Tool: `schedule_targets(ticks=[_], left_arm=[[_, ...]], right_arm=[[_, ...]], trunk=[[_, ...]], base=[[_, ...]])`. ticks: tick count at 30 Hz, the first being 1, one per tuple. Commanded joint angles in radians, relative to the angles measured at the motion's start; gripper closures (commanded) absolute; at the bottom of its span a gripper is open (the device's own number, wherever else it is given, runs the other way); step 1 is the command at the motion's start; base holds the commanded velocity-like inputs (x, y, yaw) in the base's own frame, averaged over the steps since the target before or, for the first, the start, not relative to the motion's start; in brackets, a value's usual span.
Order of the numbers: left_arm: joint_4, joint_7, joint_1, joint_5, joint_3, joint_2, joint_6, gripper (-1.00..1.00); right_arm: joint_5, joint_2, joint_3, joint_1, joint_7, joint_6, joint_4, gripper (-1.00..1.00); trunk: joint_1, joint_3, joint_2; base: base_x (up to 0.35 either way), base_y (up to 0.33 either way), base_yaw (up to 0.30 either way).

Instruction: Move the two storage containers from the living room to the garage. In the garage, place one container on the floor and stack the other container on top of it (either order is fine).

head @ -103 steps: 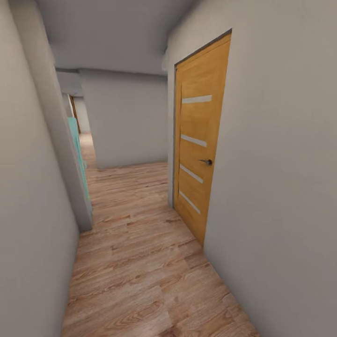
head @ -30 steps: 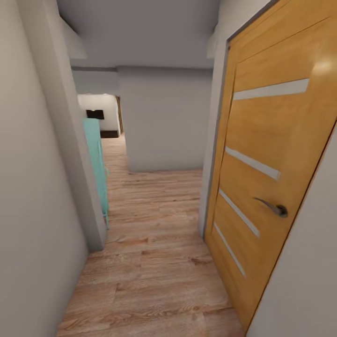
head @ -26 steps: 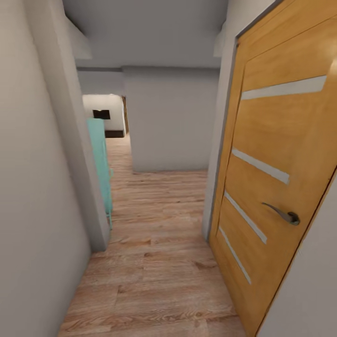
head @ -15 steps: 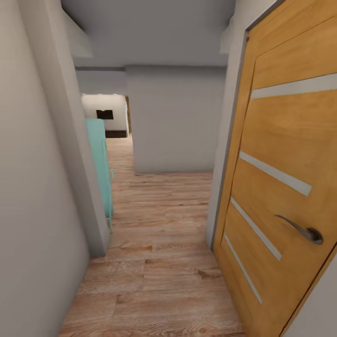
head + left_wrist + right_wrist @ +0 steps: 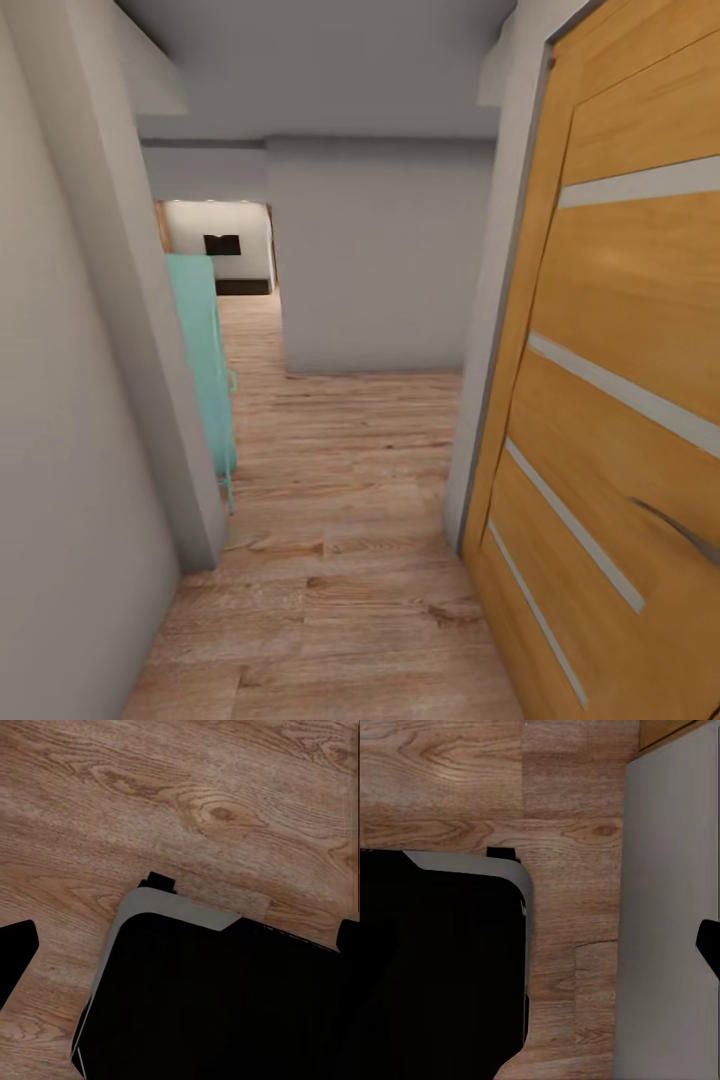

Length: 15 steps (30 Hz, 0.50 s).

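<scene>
1. The robot was in a narrow hallway with a light wood plank floor [image 5: 340,520]. No red-orange bins showed here, so where they were couldn't be told.
2. One orange wooden door [image 5: 620,400] stood on the right, with four pale horizontal strips visible and one metal handle [image 5: 680,530] cut off at the picture's edge.
3. On the left, one grey wall corner [image 5: 150,330], and behind it one turquoise panel [image 5: 205,370] (a door or a cabinet side, couldn't say which).
4. Straight ahead, one plain grey wall block [image 5: 375,270]. Beside it a passage ran to a lit room with one dark rectangle [image 5: 222,244] on its far wall.
5. Left wrist view: one dark fingertip [image 5: 15,952] at one edge and a sliver at the other, with the robot's black, grey-edged base [image 5: 210,997] below the gripper, over planks. The tips were wide apart with nothing between them.
6. Right wrist view: one dark fingertip [image 5: 709,945] at the edge, the base [image 5: 442,960] below, and a grey wall [image 5: 667,915] just beside. How far those jaws were spread couldn't be told.
</scene>
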State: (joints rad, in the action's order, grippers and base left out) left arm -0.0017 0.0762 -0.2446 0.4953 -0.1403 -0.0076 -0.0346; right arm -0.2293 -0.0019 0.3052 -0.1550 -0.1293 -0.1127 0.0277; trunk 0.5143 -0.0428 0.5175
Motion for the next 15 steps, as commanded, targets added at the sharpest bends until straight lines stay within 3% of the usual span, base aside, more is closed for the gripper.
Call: schedule_targets(ticks=[1, 15], left_arm=[[0.000, 0.003, -0.001, 0.008, -0.008, 0.000, -0.002, -1.00], [0.000, -0.032, -0.001, 0.005, -0.013, 0.004, 0.055, -1.00]], right_arm=[[-0.009, 0.000, 0.009, -0.001, 0.000, -0.006, 0.003, -1.00], [-0.009, 0.000, 0.007, -0.001, 0.000, -0.006, 0.003, -1.00]], trunk=[[0.001, -0.002, 0.002], [0.001, -0.002, 0.002]], base=[[0.324, 0.000, 0.000], [0.324, 0.000, 0.000]])
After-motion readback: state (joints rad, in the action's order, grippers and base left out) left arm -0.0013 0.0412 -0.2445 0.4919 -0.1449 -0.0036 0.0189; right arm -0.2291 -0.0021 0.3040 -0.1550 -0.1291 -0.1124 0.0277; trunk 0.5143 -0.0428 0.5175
